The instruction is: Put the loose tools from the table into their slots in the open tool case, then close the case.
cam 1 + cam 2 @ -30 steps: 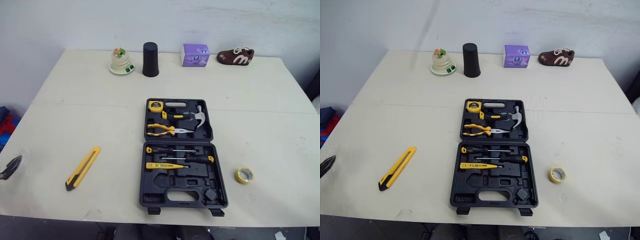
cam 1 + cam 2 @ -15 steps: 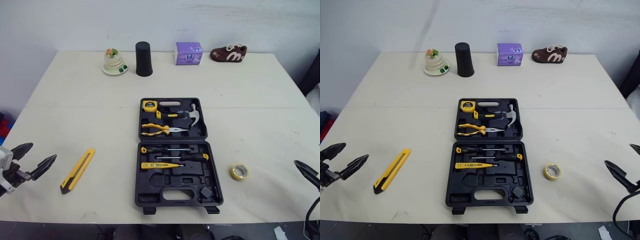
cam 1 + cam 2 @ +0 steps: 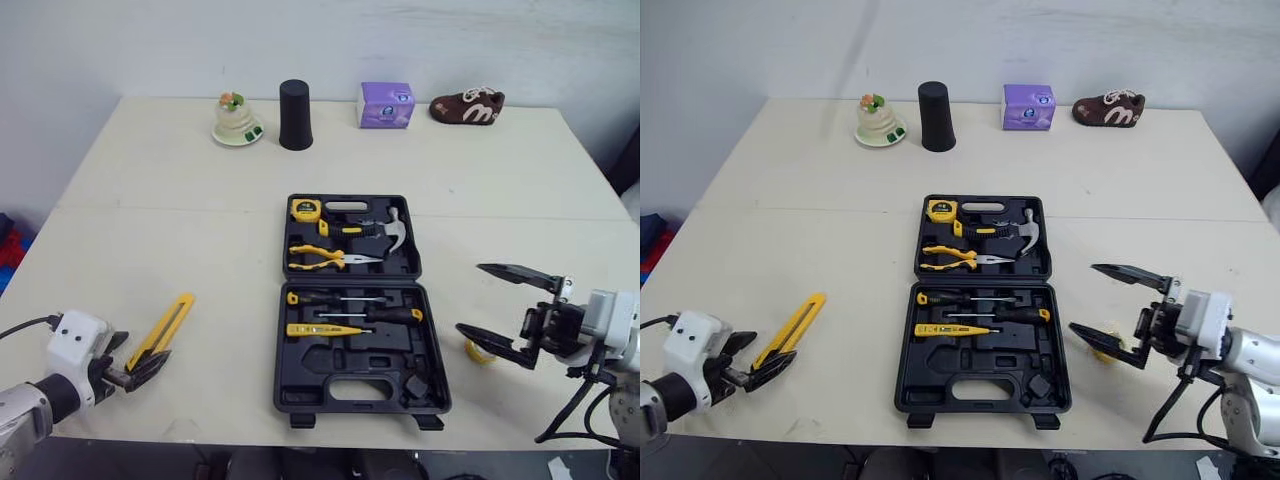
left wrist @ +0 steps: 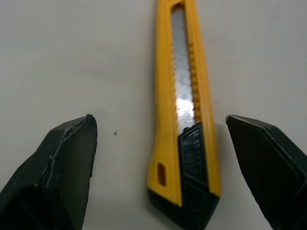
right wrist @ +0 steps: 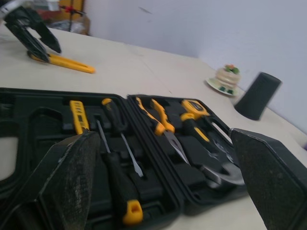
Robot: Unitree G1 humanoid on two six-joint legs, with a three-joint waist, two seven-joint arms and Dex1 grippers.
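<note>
Utility knife (image 4: 184,120) within spread left hand (image 4: 159,120), untouched

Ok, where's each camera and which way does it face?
Left eye view: head, facing down over the cream table at the open black plastic tool case; left gripper and right gripper show.
Right eye view: stereo twin, same scene.
Left wrist view: down between open fingers at the yellow-and-black utility knife.
Right wrist view: low across the case toward the left gripper.
Both wrist views share the knife.

On the bench (image 3: 150,220) are counted one open tool case (image 3: 362,345), one utility knife (image 3: 162,331), one roll of tape (image 3: 478,353), one black cup (image 3: 295,115), one purple box (image 3: 386,104) and one shoe (image 3: 467,107).
</note>
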